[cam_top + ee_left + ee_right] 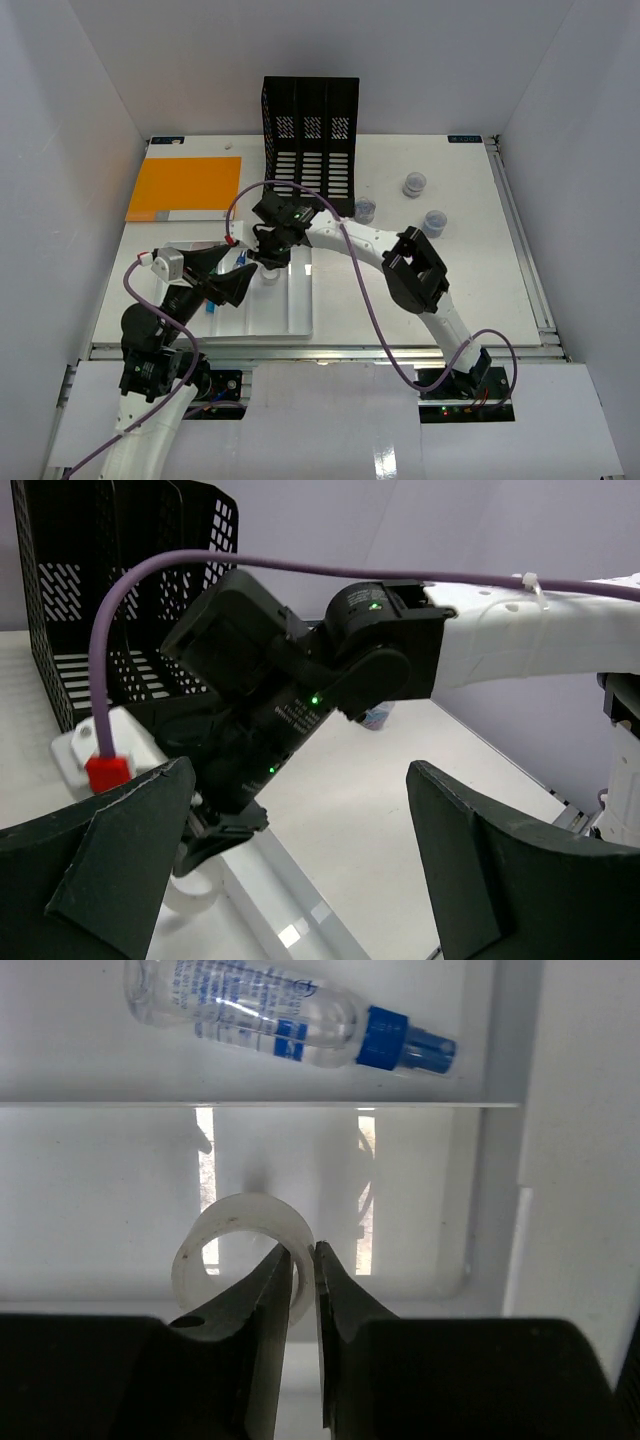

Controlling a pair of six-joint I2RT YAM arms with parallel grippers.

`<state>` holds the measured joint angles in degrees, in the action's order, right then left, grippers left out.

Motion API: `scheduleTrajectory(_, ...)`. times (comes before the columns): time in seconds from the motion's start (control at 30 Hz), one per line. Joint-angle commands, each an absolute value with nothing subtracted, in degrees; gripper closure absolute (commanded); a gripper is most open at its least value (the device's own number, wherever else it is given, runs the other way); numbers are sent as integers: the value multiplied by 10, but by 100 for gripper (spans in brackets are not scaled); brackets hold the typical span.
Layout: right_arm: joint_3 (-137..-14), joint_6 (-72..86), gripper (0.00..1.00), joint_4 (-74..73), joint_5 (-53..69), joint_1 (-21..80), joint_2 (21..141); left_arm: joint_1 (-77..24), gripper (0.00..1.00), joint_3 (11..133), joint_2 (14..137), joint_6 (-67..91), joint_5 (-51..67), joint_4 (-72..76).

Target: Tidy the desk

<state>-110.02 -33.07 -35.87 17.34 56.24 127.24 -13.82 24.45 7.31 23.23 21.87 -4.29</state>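
The white desk holds a white compartmented tray at front left. My right gripper reaches left over the tray and is shut on a white plastic ring, one finger inside it and one outside, in the right wrist view. The ring hangs low over a tray compartment; I cannot tell whether it touches. A clear spray bottle with a blue cap lies in the neighbouring compartment. My left gripper is open and empty beside the right one, which shows in the left wrist view.
A black mesh file organizer stands at the back middle. An orange folder lies at the back left. Three small clear cups stand right of the organizer. Metal rails edge the desk.
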Motion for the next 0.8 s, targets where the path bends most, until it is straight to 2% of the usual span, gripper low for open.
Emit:
scheduleTrajectory(0.0,-1126,-310,70,-364,153,574,1277,-137,2,237,78,228,234,-29)
scheduleTrajectory(0.1,-1116,-310,48,-364,151,575,1269,-137,2,234,83,232,249,-19)
scheduleTrajectory(0.17,-1105,-312,38,-364,159,573,1256,-137,2,232,89,236,262,-10)
scheduleTrajectory(0.27,-1085,-313,29,-365,174,561,1215,-137,2,228,100,247,288,6)
scheduleTrajectory(0.43,-1048,-321,17,-376,247,503,1139,-137,2,231,135,259,327,15)
scheduleTrajectory(0.63,-955,-310,6,-375,300,356,1052,-136,2,239,171,260,355,10)
scheduleTrajectory(0.77,-922,-234,10,-355,247,288,1041,-137,2,239,167,256,351,6)
